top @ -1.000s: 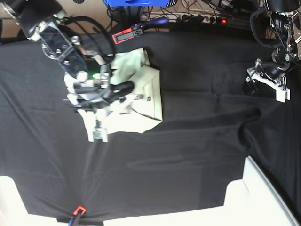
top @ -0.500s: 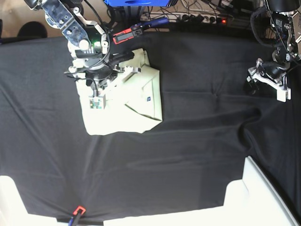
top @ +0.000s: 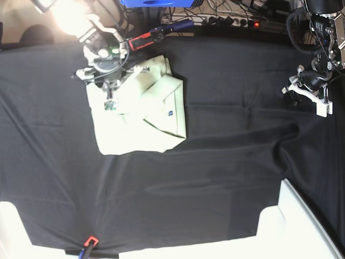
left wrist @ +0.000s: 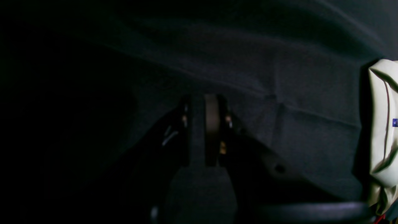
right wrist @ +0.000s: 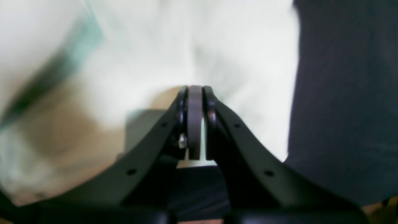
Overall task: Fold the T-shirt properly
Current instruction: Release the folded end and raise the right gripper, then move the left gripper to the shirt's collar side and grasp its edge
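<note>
The T-shirt [top: 143, 110] was laid folded into a compact, roughly rectangular packet on the far left part of the surface [top: 215, 178], which was covered by a black cloth [top: 232, 135]. A small blue tag [top: 170, 113] was visible on the right portion of the garment, and a diagonal fold edge ran across that same portion. The near edge of the packet was slightly uneven.

The right hand [top: 109, 102] was positioned over the far left corner of the T-shirt. In the right wrist view, the right hand [right wrist: 195, 93] was seen with its jaws brought together, a grey pad filling the space between them and no fabric caught there. Pale cloth [right wrist: 217, 46] filled the area beyond the tips, blurred, with black cloth to the right.

The left hand [top: 304, 91] was located at the far right edge of the surface, well apart from the T-shirt. In the left wrist view, the left hand [left wrist: 206, 105] was dimly lit; its jaws were seen closed with nothing between them, above wrinkled black cloth. A strip of the T-shirt [left wrist: 382, 124] was visible at the right edge of that view.
</note>
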Robot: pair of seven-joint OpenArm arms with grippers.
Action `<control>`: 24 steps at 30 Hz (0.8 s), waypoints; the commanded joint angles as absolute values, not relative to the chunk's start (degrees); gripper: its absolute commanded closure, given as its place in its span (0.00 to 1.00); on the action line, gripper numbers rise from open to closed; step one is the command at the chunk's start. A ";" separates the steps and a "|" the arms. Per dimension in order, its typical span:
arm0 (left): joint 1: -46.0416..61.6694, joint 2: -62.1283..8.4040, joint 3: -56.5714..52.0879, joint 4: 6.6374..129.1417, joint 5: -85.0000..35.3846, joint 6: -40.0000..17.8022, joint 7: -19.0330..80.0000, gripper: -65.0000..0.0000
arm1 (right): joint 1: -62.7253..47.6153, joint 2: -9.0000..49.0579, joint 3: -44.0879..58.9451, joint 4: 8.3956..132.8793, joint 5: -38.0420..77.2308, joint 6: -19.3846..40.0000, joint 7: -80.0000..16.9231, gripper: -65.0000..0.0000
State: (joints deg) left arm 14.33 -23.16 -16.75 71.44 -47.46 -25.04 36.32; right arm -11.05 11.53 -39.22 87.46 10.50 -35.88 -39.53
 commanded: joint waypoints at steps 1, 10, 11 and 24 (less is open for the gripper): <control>14.02 -24.22 -17.36 72.13 -48.22 -25.27 35.12 0.91 | -10.95 10.86 -39.16 87.69 10.15 -35.65 -38.73 0.97; 14.02 -23.34 -12.70 73.36 -48.22 -25.36 35.12 0.90 | -12.35 10.95 -38.02 97.36 9.89 -36.53 -41.63 0.96; 14.20 -23.25 -11.38 74.24 -48.22 -25.36 35.12 0.88 | -12.53 10.95 -37.05 98.59 9.89 -37.93 -41.89 0.96; 13.85 -19.74 -2.51 85.85 -58.86 -36.97 39.87 0.11 | -15.60 11.38 -21.93 106.42 10.07 -40.00 -41.63 0.90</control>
